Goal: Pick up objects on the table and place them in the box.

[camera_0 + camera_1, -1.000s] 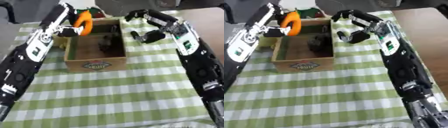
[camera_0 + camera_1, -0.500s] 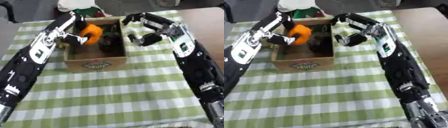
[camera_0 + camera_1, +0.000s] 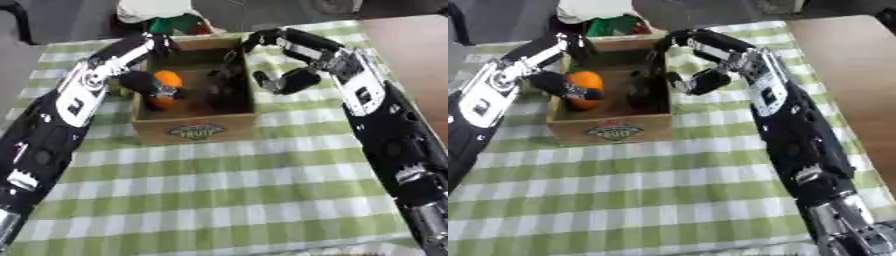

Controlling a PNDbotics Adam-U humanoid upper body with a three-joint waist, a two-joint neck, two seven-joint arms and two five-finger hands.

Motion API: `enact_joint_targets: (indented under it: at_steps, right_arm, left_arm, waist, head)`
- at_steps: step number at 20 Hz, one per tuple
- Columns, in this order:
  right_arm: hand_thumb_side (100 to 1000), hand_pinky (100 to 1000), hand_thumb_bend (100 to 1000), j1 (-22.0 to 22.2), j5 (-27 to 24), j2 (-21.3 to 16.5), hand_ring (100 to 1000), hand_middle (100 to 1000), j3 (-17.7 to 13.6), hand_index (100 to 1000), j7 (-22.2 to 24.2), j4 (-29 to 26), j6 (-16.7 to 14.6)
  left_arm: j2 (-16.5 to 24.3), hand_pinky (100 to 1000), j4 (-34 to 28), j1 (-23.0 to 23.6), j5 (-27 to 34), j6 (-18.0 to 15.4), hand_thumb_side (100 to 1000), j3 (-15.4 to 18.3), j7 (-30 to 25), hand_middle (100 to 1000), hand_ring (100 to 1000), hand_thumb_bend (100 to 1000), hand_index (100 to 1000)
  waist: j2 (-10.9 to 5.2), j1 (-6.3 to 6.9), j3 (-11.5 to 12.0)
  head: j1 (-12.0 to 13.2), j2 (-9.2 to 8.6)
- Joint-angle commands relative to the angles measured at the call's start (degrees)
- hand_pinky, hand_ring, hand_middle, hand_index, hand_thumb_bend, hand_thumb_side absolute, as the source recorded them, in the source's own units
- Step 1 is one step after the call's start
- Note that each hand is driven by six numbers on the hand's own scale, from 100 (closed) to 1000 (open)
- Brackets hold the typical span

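Cardboard box point(image 3: 196, 131) sits on the green-and-white checked cloth point(image 3: 227, 200) toward the far edge of the worktop, printed label on its near wall. Left hand point(image 3: 144, 83) reaches in over the box's left wall, fingers curled round an orange object point(image 3: 584, 89), holding it inside the box at the left side. Whether the orange object rests on the box floor cannot be told. Dark objects point(image 3: 223, 90) lie inside the box at the right side, shapes not clear. Right hand point(image 3: 284, 81) hangs at the box's far right corner, just outside the right wall, fingers bent in a wide arch over the rim and thumb apart, nothing seen between them; its fingertips are near the dark objects, contact cannot be told. Both black arms come in from the near corners and run up either side of the box. Bare brown worktop point(image 3: 411, 55) shows at the right edge beyond the cloth. White and green items point(image 3: 605, 17) sit just past the box at the far edge, partly cut off, not identifiable.
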Motion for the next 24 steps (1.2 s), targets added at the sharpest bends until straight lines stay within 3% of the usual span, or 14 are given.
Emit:
enact_joint_targets:
  at_steps: [1,8,12,13,17,24]
  right_arm:
    - [251,923,100,-0.85,0.33,-0.99,1000,800,-0.65,918,1.03,-0.39,-1.34]
    - [251,922,100,-0.46,0.72,-1.75,1000,800,-1.07,919,0.36,-0.27,-1.02]
    - [251,922,100,-0.33,0.81,-1.92,1000,800,-1.15,919,0.10,-0.33,-0.95]
    - [251,922,100,-0.36,0.84,-2.04,1000,801,-1.18,919,0.05,-0.34,-0.93]
    - [251,921,100,-0.55,0.74,-2.21,1000,801,-1.19,920,-0.19,-0.46,-1.04]
    - [252,921,100,-0.83,-0.04,-2.59,1000,801,-1.02,920,-0.20,-0.66,-1.22]
  left_arm:
    - [3.59,724,-4.80,-0.53,1.21,1.56,646,2.73,0.88,721,712,814,784]
    - [9.78,699,-7.55,2.98,1.02,7.27,384,8.10,7.17,657,660,556,752]
    - [11.28,699,-5.77,4.17,-1.12,8.63,377,8.79,9.26,657,660,551,752]
    - [11.45,700,-5.49,4.35,-1.38,8.72,298,8.90,9.34,660,665,521,751]
    - [12.86,702,-0.45,5.77,-4.54,10.39,259,9.02,7.10,667,673,498,755]
    - [11.09,715,8.19,4.13,-9.59,6.64,261,8.17,9.35,719,716,523,792]
  waist:
    - [-1.39,-0.14,0.43]
    - [-1.92,-0.09,1.81]
    - [-1.99,-0.05,1.97]
    - [-1.95,-0.03,2.10]
    - [-1.96,-0.18,2.00]
    - [-1.58,-0.58,1.35]
  head:
    - [-0.40,-0.57]
    - [-1.41,-0.63]
    - [-1.61,-0.61]
    - [-1.78,-0.66]
    - [-1.69,-0.56]
    - [-1.54,-0.51]
